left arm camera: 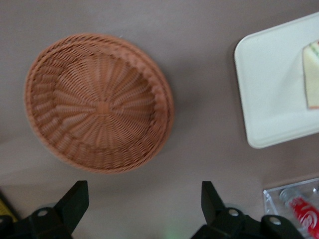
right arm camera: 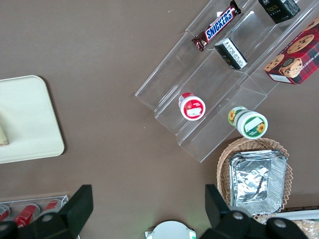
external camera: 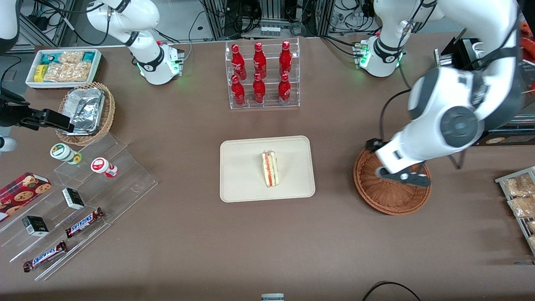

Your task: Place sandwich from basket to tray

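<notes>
The sandwich point(external camera: 270, 169), a pale wedge with red, green and white layers, lies on the cream tray point(external camera: 242, 175) in the middle of the table. The tray point(left arm camera: 269, 84) and an edge of the sandwich point(left arm camera: 311, 74) also show in the left wrist view. The reddish-brown wicker basket point(external camera: 388, 196) stands beside the tray, toward the working arm's end. It point(left arm camera: 99, 102) holds nothing. My left gripper point(external camera: 403, 176) hangs above the basket's rim farthest from the front camera. This gripper point(left arm camera: 143, 191) is open, with only bare table between its fingers.
A clear rack of red bottles point(external camera: 262, 75) stands farther from the front camera than the tray. Toward the parked arm's end are a stepped clear shelf point(external camera: 83, 196) with snacks, a tan basket of foil trays point(external camera: 85, 110) and a white snack bin point(external camera: 62, 67). Snack packets point(external camera: 520, 200) lie at the working arm's end.
</notes>
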